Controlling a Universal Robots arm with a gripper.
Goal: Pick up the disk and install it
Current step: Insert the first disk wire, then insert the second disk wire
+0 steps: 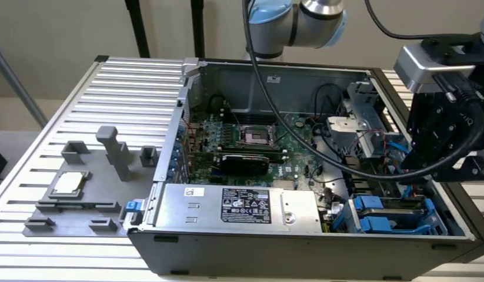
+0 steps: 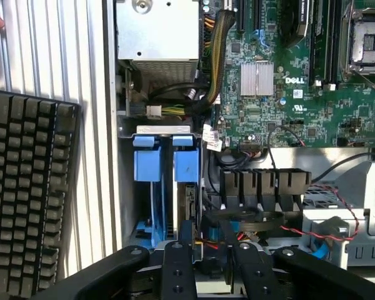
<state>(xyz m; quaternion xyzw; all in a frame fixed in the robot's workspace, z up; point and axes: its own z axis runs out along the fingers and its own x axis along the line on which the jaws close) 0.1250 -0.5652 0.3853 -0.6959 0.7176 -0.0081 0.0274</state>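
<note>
Blue disk carriers [image 2: 175, 181]; green motherboard [image 1: 250, 147]; black keyboard [image 2: 25, 187].

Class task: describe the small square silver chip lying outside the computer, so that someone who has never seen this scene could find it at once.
Start at the open computer case on the ribbed metal table. On the exterior view's left of it lies a grey holder with upright posts. The chip lies flat on it, the one shiny square among dull grey blocks.
</note>
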